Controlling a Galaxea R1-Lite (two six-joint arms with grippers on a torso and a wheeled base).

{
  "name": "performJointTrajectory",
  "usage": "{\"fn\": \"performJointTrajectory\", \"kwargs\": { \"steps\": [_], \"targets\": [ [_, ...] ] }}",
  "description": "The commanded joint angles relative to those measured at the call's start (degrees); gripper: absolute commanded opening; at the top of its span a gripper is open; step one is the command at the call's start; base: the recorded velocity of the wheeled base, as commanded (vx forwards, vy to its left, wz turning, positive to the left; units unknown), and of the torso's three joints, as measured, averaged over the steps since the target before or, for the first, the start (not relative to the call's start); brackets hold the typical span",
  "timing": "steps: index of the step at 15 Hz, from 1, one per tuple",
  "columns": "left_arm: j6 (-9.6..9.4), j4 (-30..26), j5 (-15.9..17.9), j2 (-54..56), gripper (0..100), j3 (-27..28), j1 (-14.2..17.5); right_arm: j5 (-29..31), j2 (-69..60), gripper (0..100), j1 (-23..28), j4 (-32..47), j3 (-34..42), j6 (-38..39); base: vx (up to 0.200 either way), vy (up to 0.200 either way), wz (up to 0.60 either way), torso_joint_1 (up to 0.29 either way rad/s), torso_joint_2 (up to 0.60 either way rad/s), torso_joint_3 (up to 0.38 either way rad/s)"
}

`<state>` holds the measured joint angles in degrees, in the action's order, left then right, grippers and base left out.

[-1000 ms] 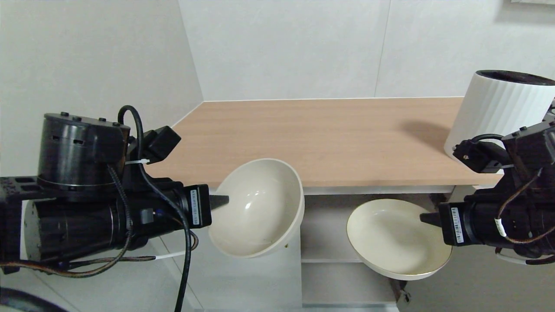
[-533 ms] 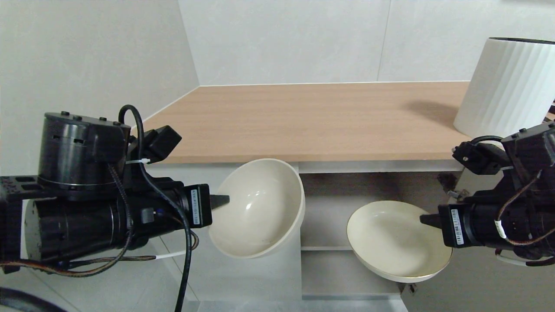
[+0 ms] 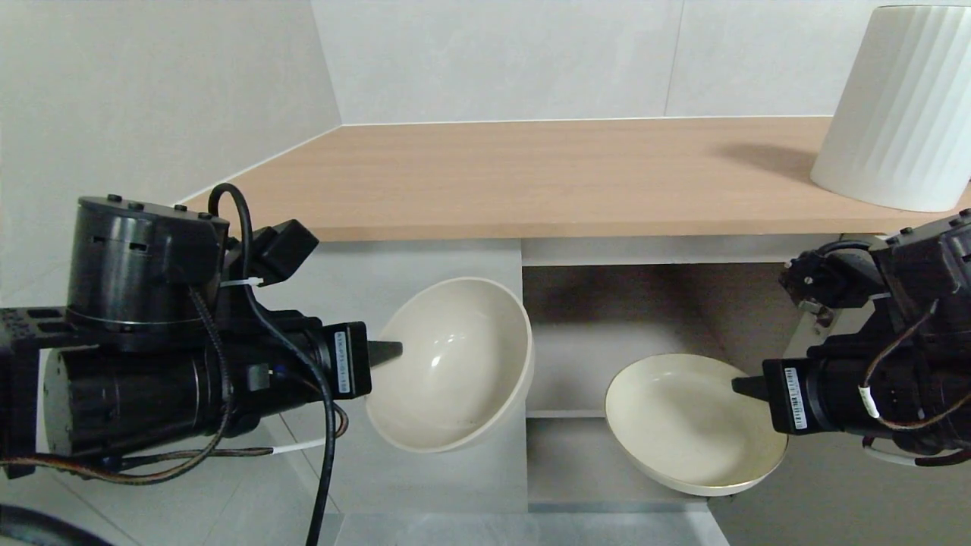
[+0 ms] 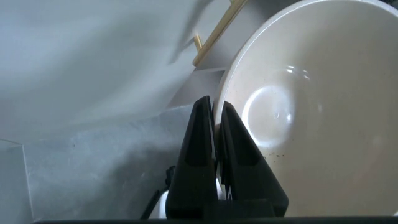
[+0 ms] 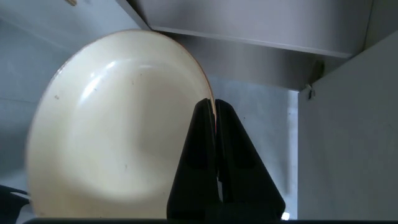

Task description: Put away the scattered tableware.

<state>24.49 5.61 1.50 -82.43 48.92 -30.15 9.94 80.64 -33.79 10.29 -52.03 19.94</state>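
Cream plate [image 3: 694, 421], rim clamped in right gripper [image 3: 742, 385], hangs just before the open shelf [image 3: 565, 415] under the counter [image 3: 531, 182], right arm nearer; bowl [image 3: 447, 364], clamped in left gripper [image 3: 388, 351], fronts the closed panel [image 3: 425, 262] beside it.

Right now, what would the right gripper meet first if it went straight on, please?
Past the plate it holds, the right gripper probably meets the open cabinet; depth is unclear.

1. We count one bowl [image 3: 455, 364].
2. We count one plate [image 3: 694, 421].
3. We count one white ribbed pot [image 3: 895, 106].
4. We count two tools: the left tool [image 3: 396, 350] and the right tool [image 3: 736, 384].
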Motion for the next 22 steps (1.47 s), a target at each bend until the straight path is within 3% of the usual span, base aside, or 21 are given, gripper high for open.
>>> {"fn": "performJointTrajectory", "kwargs": {
  "steps": [1, 5, 9, 13, 20, 22],
  "targets": [
    [0.03, 0.0, 0.0, -0.1, 0, 0.0, 0.0, 0.0, 0.2, 0, 0.0, 0.0, 0.0, 0.0, 0.000, 0.000, 0.00, 0.000, 0.00, 0.000],
    [-0.06, -0.2, 0.2, -0.9, 0, -0.1, -0.2, 0.0, 1.9, 0, 0.0, -0.4, 0.2, 0.0, 0.000, 0.000, 0.00, -0.001, 0.01, 0.014],
    [-0.06, -5.1, 0.2, -3.2, 0, 0.5, -3.0, -0.2, 8.0, 0, 0.0, -4.9, 3.4, -3.9, 0.000, 0.000, 0.00, 0.000, 0.00, 0.000],
    [-1.11, -10.1, 0.0, -5.6, 0, 1.4, -3.3, -0.2, 21.9, 0, 3.5, -28.4, 9.5, -3.9, 0.000, 0.000, 0.00, 0.000, 0.00, 0.000],
    [-1.02, -10.9, -0.1, -6.2, 0, 1.7, -3.5, 0.6, 43.8, 0, 11.1, -52.7, 7.6, 1.4, 0.000, 0.000, 0.00, 0.000, 0.00, 0.000],
    [-1.02, -10.9, -0.1, -6.2, 0, 1.7, -3.6, 1.5, 47.2, 0, 12.0, -54.8, 5.9, 1.7, 0.000, 0.000, 0.00, 0.000, 0.00, 0.000]
  ]
}}
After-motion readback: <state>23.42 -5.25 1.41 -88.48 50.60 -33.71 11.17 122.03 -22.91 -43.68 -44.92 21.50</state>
